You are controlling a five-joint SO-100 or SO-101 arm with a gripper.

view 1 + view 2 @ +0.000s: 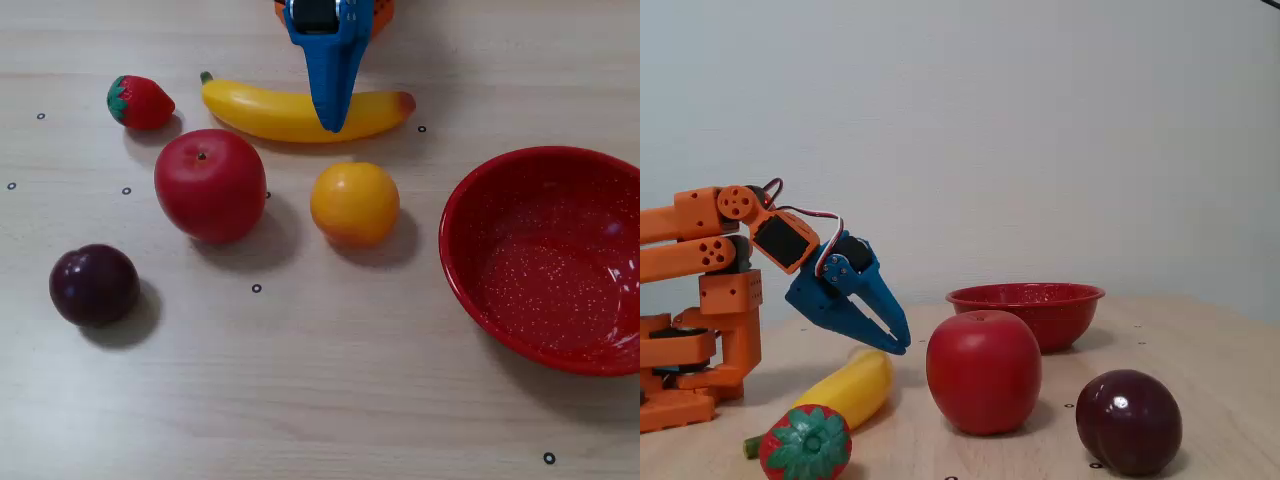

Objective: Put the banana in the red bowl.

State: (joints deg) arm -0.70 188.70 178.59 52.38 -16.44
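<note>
The yellow banana lies flat near the table's far edge, green stem to the left and reddish-brown end to the right. It also shows behind the strawberry in the low fixed view, banana. My blue gripper points down over the banana's right half. In a fixed view the gripper hangs just above the banana with its jaws together and nothing held. The red bowl, speckled white inside, stands empty at the right. From the low camera the red bowl sits behind the apple.
A red apple and an orange fruit sit just in front of the banana. A strawberry lies at the banana's stem end, and a dark plum at the front left. The orange arm base stands at the left.
</note>
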